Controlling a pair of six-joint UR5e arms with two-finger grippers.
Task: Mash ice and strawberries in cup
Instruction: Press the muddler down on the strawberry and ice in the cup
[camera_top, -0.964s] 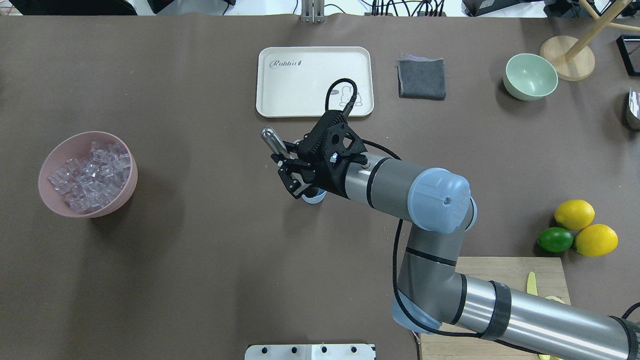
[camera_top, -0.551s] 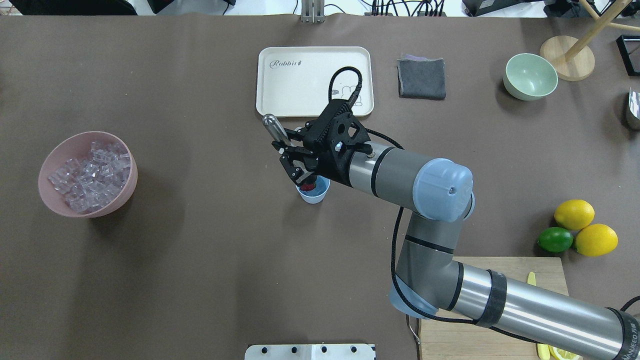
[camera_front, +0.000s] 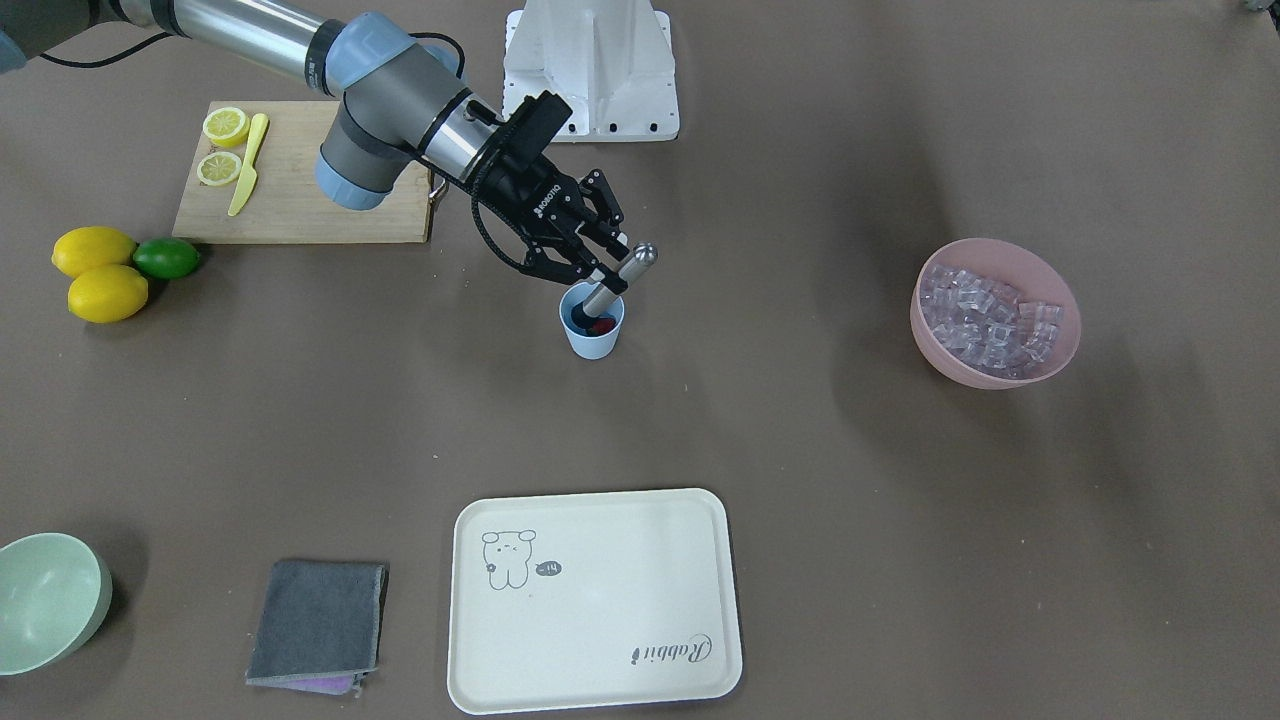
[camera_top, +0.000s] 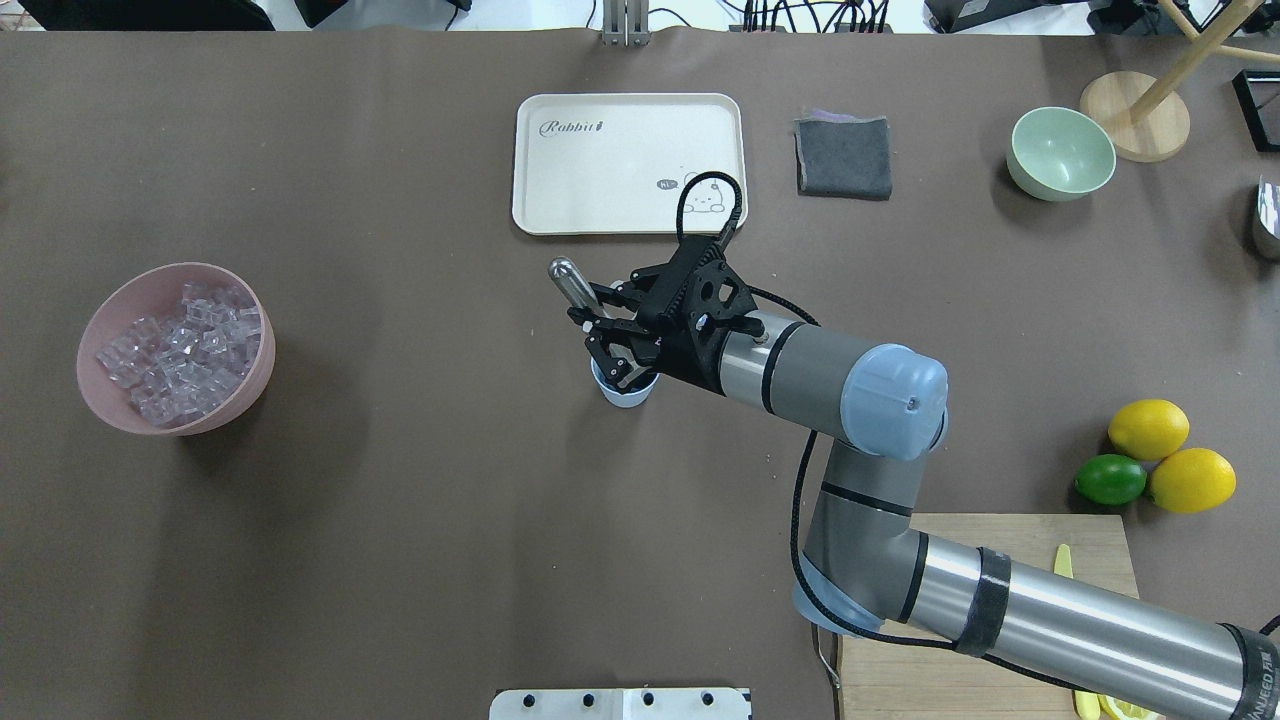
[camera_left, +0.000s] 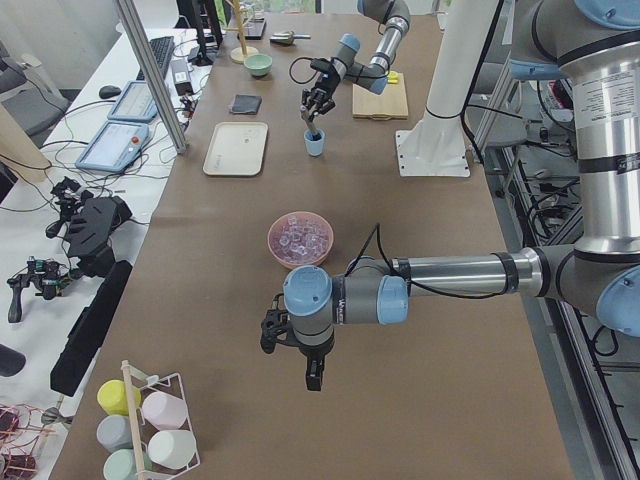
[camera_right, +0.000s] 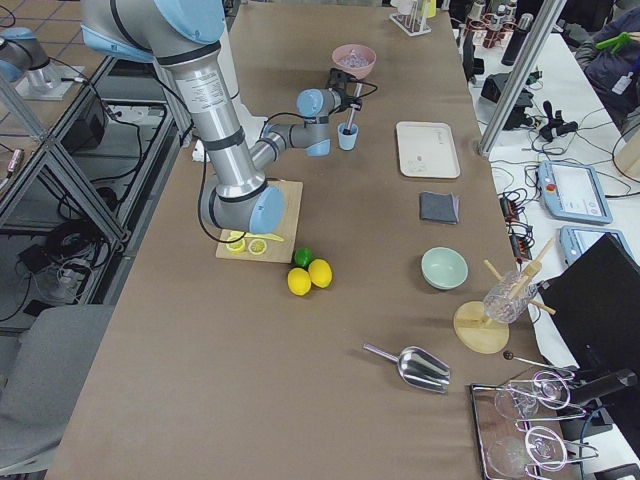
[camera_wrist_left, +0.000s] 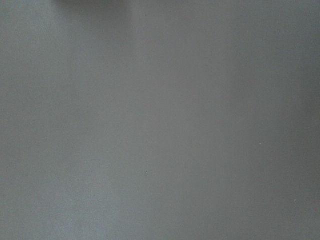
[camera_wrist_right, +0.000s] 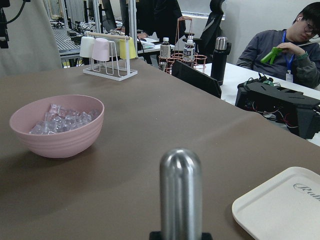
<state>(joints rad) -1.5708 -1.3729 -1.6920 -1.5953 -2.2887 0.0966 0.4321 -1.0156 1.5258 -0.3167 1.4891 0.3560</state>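
The light-blue cup (camera_front: 592, 338) stands mid-table and also shows in the overhead view (camera_top: 627, 393). A red strawberry (camera_front: 601, 324) lies inside it. My right gripper (camera_front: 603, 273) is shut on a metal muddler (camera_front: 624, 272), whose lower end is in the cup. The muddler leans with its rounded top (camera_top: 563, 270) toward the tray, and it shows at the bottom of the right wrist view (camera_wrist_right: 180, 192). Ice (camera_front: 988, 318) fills the pink bowl (camera_top: 100, 400); I cannot make out any ice in the cup. My left gripper (camera_left: 311, 377) hangs over bare table, far from the cup. I cannot tell whether it is open.
A cream tray (camera_top: 560, 210) lies beyond the cup, with a grey cloth (camera_top: 843, 157) and a pale green bowl (camera_top: 1060, 152) to its right. Two lemons and a lime (camera_top: 1110, 479) sit beside a cutting board (camera_front: 300, 200) with lemon slices and a yellow knife.
My right gripper and the muddler first moved away from me, uncovering the strawberry in the cup. They then came back over the cup, ending slightly further right.
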